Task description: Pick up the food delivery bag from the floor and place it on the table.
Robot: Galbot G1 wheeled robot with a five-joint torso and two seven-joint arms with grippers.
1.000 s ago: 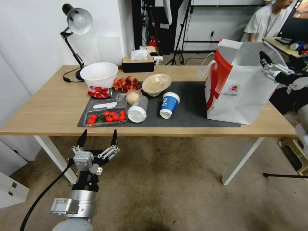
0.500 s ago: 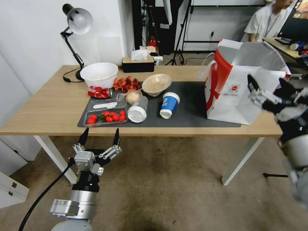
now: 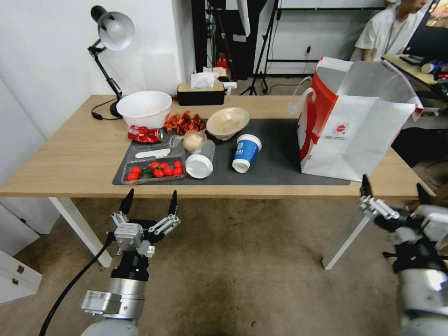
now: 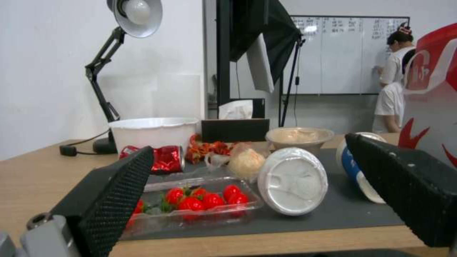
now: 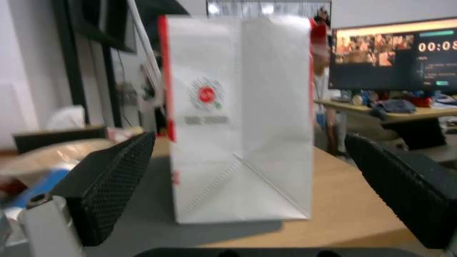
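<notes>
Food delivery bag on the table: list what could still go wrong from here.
1. The food delivery bag stands tall and unsupported near the table's right end, partly off the dark mat; a bump might tip it.
2. The right pincer, open, sits just below the table edge in front of the bag; lifting it carelessly could catch that edge.
3. If the bag tips leftward, it could hit the blue cup.

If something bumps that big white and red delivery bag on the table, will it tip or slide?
The food delivery bag stands tall on a narrow creased base, so it probably tips rather than slides. Its thin, folded walls look floppy and light. Part of it rests on the dark mat, which may add grip.
</notes>
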